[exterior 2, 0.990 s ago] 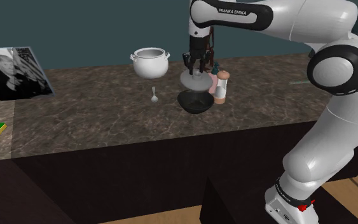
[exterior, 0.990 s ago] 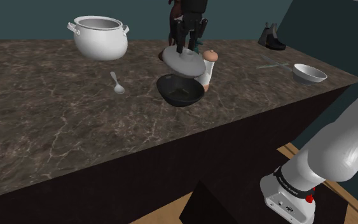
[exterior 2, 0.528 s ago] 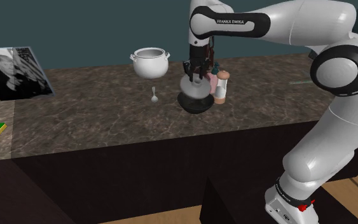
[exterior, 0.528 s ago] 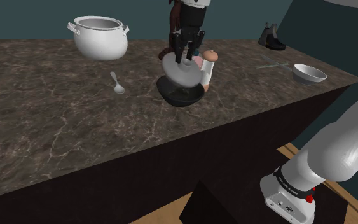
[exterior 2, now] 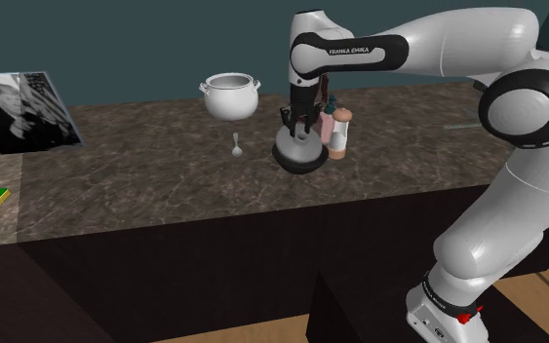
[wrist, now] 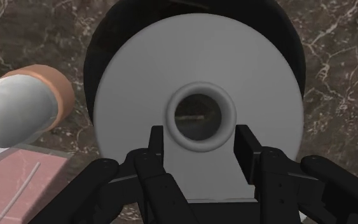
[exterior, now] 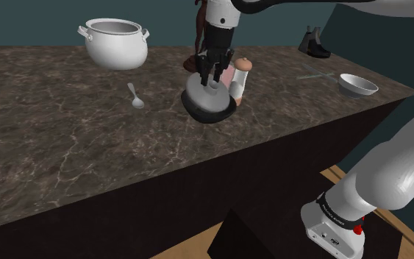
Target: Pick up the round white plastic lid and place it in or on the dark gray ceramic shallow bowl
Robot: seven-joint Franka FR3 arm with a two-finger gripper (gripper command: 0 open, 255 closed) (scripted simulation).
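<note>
Because the pale grey lid (wrist: 139, 76) has a raised ring at its centre, we are gripping it there. The gripper (wrist: 199, 135) is tilted, and its black fingers (wrist: 156, 145) are pinching that ring from both sides, so the disc is tilting too. The lid is lying over the mouth of the dark bowl (exterior: 209, 113) on the marbled counter (exterior: 65, 140), with the bowl's dark rim showing around most of it. We are judging that it is sitting in the bowl, though we cannot tell whether the bowl is already carrying its weight.

We are working from above because a white shaker with a tan top (exterior: 240, 78) is standing just beside the bowl, and a sideways approach could knock it. The white pot (exterior: 115, 43) and the spoon (exterior: 134, 96) are lying well apart and are posing no trouble. What we are needing next, in our view, is to spread the fingers and lift straight up, so the lid is not dragged off the rim.
</note>
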